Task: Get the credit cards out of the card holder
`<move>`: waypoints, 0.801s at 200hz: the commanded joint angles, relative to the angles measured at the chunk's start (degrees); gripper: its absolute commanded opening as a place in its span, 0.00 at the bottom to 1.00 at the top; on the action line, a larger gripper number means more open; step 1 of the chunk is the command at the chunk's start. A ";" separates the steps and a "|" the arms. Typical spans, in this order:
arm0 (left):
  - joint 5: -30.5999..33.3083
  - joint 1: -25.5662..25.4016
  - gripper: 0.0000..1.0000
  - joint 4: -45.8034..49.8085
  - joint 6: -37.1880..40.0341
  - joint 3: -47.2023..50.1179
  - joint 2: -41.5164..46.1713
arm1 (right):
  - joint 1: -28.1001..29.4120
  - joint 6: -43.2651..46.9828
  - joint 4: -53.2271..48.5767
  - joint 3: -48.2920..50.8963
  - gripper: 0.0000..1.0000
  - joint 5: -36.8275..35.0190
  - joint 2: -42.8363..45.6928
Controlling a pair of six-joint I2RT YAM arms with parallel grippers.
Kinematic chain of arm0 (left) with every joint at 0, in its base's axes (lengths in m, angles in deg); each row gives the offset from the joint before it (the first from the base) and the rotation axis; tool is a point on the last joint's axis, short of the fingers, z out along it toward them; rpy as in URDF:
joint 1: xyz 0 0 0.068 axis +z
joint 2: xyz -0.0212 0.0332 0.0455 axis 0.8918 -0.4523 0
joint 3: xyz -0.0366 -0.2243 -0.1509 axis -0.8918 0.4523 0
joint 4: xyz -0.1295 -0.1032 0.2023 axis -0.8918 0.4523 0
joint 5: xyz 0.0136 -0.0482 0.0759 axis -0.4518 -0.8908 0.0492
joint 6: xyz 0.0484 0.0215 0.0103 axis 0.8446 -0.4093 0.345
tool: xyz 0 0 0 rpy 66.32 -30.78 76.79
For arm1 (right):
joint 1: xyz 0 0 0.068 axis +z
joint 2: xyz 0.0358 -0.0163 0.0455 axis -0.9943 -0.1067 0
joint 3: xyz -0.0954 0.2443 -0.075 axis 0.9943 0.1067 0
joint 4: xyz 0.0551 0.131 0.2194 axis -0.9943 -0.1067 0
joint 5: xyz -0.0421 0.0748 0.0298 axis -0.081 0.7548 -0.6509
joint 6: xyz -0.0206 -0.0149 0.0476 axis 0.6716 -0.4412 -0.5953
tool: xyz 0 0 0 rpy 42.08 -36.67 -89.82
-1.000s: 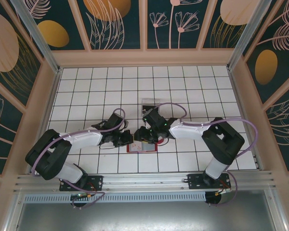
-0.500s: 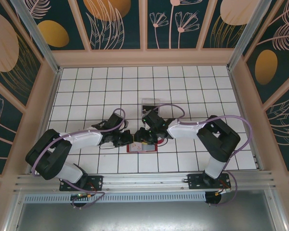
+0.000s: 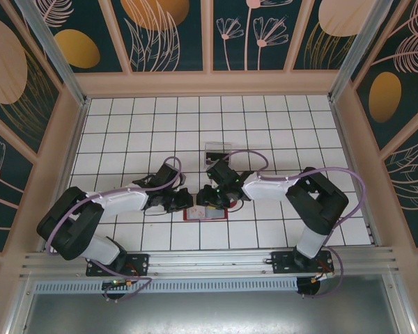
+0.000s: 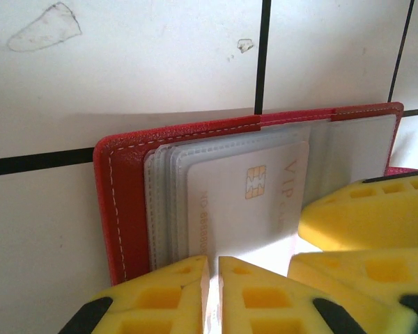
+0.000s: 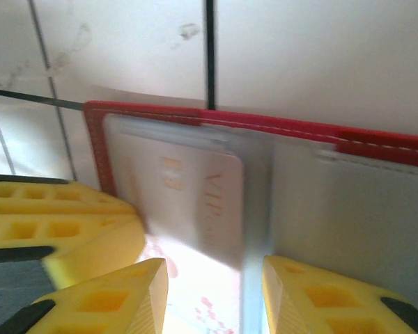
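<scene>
We see the small red folding card holder lying open and flat on the white tiled table, towards the near side, between the two arms. In the left wrist view its stitched red cover frames a stack of clear, greyish plastic pockets. A pale grey credit card with a gold chip and the letters VIP lies on top of that stack. We cannot tell whether the credit card sits inside a pocket or partly out of it.

The left gripper is clenched, its yellow fingers almost together with only a thin slit between them, over the left edge of the credit card. We cannot tell whether they pinch that edge. The right gripper is released. Its jaws stand apart over the middle of the card holder, one finger on the credit card's side of the fold and the other over the clear page beside it.

The two tools crowd each other. The right gripper's fingers cover the card's corner in the left wrist view, and from above both grippers hide most of the card holder. A clear transparent plastic tray lies on the table just beyond the right gripper, apart from the card holder.
</scene>
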 commanded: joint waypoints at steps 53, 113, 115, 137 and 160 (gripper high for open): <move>2.49 -0.36 0.16 3.40 0.16 0.18 0.52 | -0.22 -0.11 -0.35 0.21 0.40 -0.04 3.62; 4.24 -0.39 0.20 4.97 0.10 -1.25 2.63 | -0.17 -0.73 3.20 0.01 0.40 2.98 2.00; 4.26 -0.38 0.20 5.00 0.12 -1.25 2.70 | -0.21 -0.73 3.30 0.04 0.40 2.96 1.95; 4.81 -0.39 0.20 5.36 0.06 -1.34 3.32 | -0.20 -0.80 3.89 -0.13 0.40 3.39 1.35; 5.14 -0.38 0.20 5.63 -0.12 -1.42 3.68 | -0.13 -0.90 4.68 -0.21 0.40 4.17 0.77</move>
